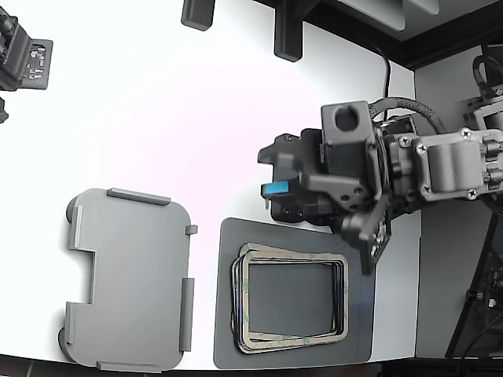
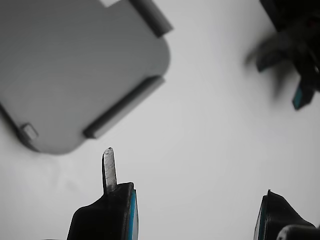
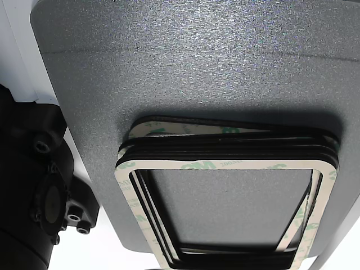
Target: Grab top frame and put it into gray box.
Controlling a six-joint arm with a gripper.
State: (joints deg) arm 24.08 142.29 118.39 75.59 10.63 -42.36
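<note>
Hovering above the white tabletop (image 1: 196, 110), the gripper (image 2: 197, 210) has its fingers (image 2: 108, 170) spread apart and holds nothing. In the exterior view the top frame (image 1: 289, 302) lies toward six o'clock from it, capping a stack on a dark gray mat (image 1: 228, 330), long axis running nine to three. It looks thin, beige, green-blotched, with an open centre. The gray box (image 1: 130, 279) sits empty at nine o'clock of the stack, just beside the mat.

The arm (image 1: 440, 161) reaches in from the exterior view's right, its gripper (image 2: 197, 210) empty, the jaws spread wide apart.
</note>
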